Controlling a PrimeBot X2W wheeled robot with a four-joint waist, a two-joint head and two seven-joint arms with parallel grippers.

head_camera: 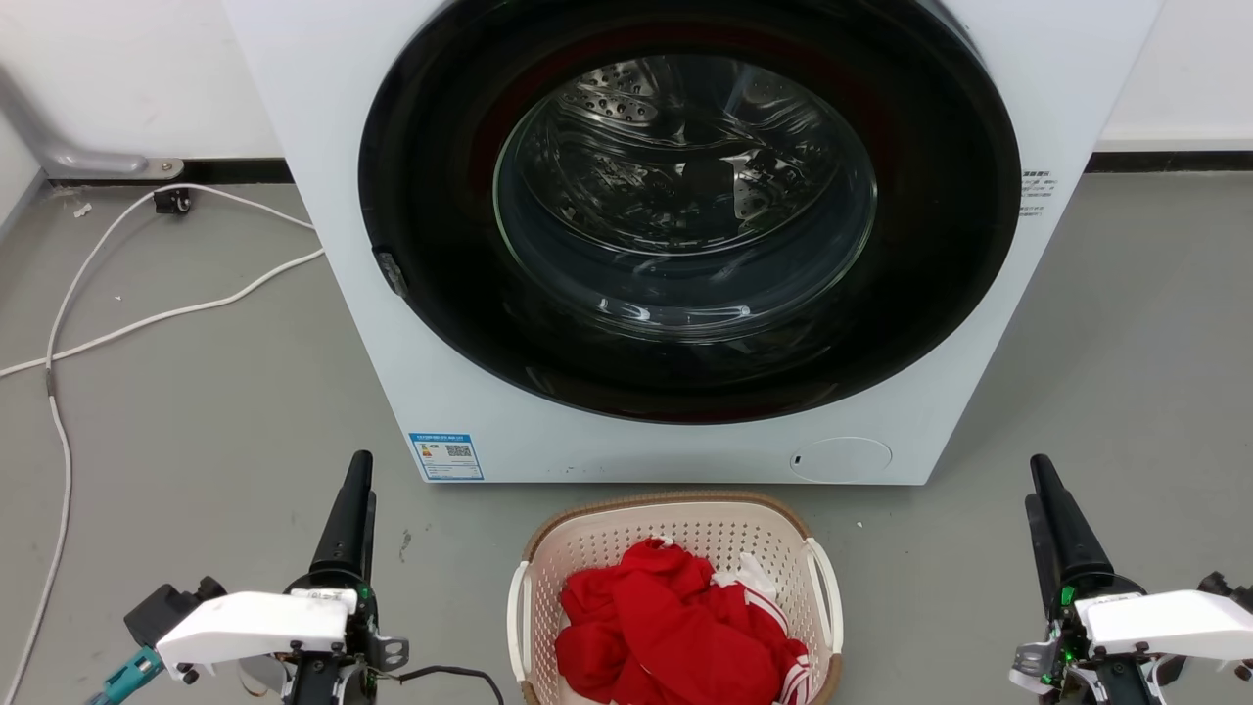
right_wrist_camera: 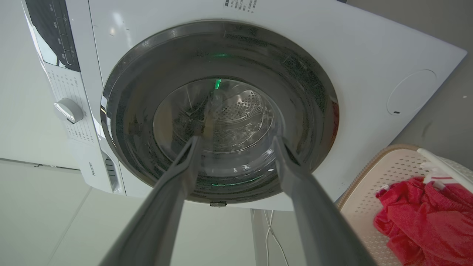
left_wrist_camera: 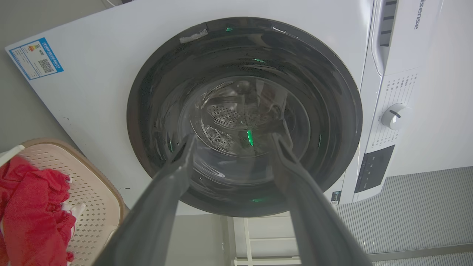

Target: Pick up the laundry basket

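The laundry basket [head_camera: 597, 543] sits on the floor at the bottom centre, just in front of the washer. It is cream-white and perforated, with a brown rim and white side handles, and it holds a red garment [head_camera: 666, 627]. My left gripper [head_camera: 360, 468] hangs to the basket's left, clear of it, fingers pointing at the washer. Mirroring it on the other side is my right gripper [head_camera: 1042, 472], also apart from the basket. In the left wrist view the left gripper [left_wrist_camera: 236, 138] is open and empty, with the basket [left_wrist_camera: 92, 192] at lower left. The right gripper [right_wrist_camera: 236, 138] is open too, the basket [right_wrist_camera: 373, 177] at its lower right.
A white front-loading washer [head_camera: 440, 392] with its dark round door [head_camera: 685, 372] shut stands right behind the basket. White cables [head_camera: 147, 318] trail over the grey floor at the left. Bare floor lies on both sides of the basket.
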